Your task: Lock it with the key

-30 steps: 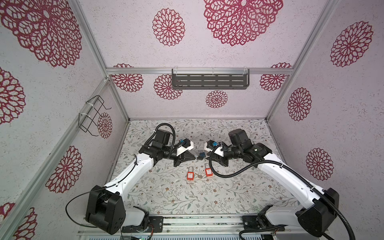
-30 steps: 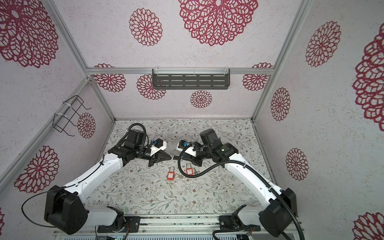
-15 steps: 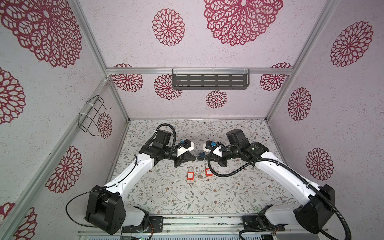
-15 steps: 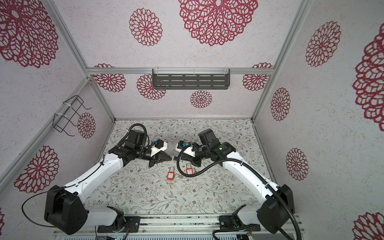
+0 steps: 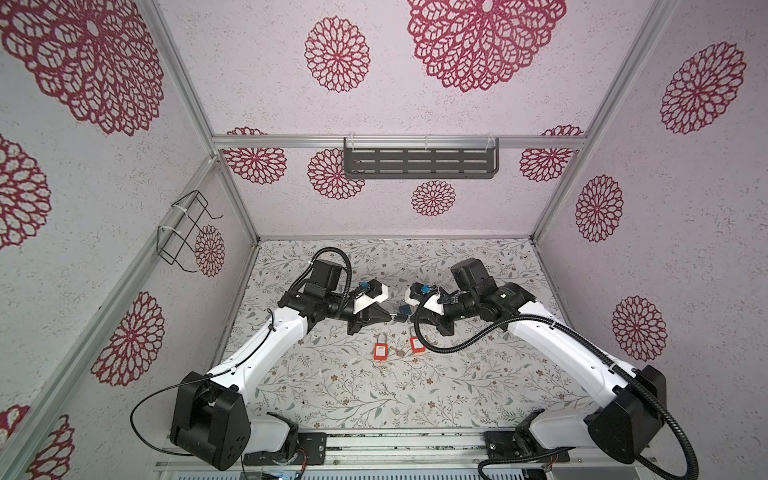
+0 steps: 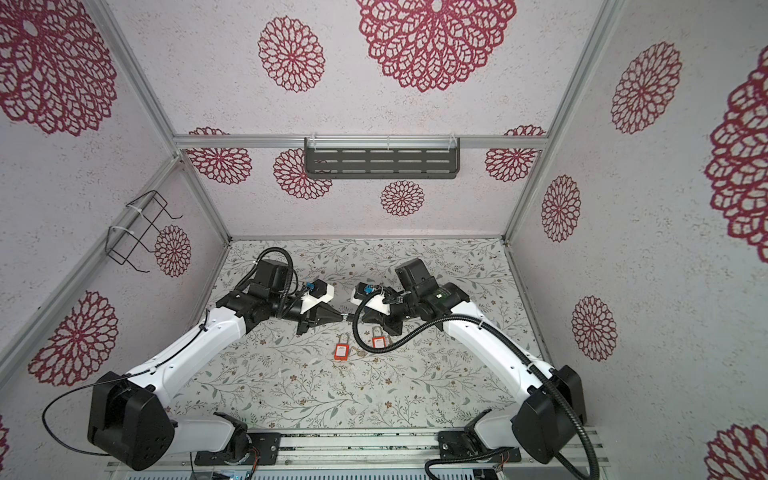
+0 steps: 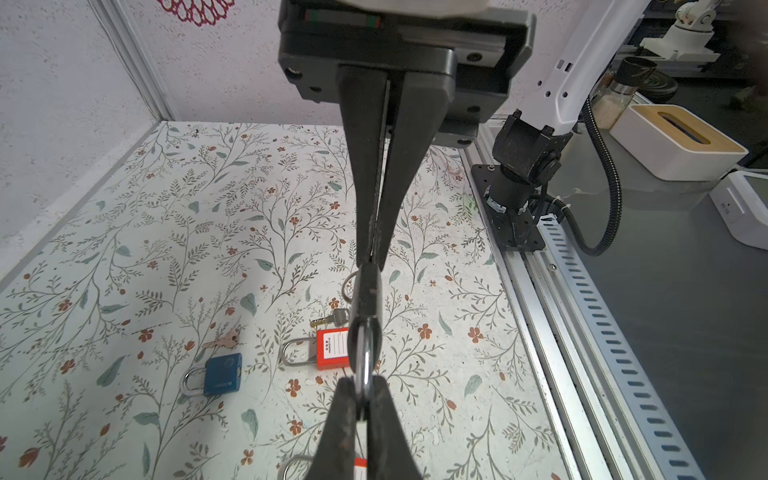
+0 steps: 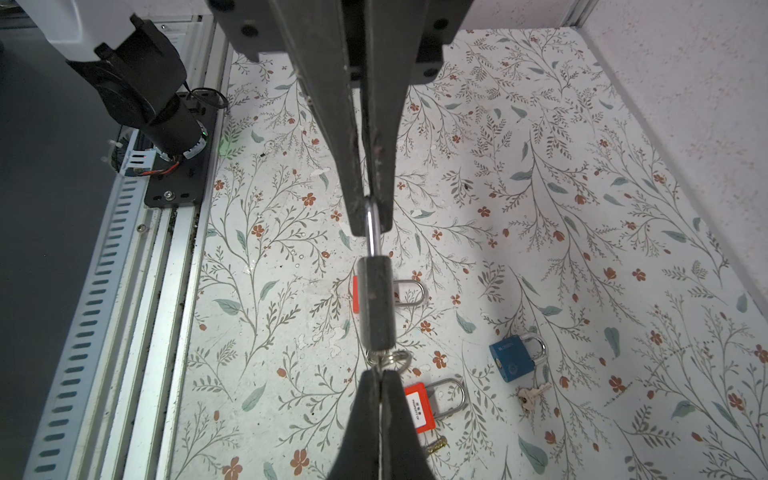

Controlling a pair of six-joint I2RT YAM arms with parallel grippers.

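Plainly, in both top views left gripper (image 5: 390, 318) and right gripper (image 5: 411, 319) meet tip to tip, padlock (image 5: 400, 319) bridging them. Right wrist view: jaws pinch the hidden key at the padlock's base, for turning. Left wrist view: jaws clamp the shackle (image 8: 372, 232), bracing the body.

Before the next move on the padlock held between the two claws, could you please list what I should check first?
1. Left claw shut on the silver shackle of the dark metal padlock: ok.
2. Right claw shut on the key at the padlock's opposite end, silver key ring beside it: ok.
3. Key fully seated in the keyhole: cannot tell, hidden.
4. Shackle pushed home in the body: cannot tell, seen edge-on.
5. Red plastic padlocks and blue metal padlock on the floral table, clear of both claws: ok.
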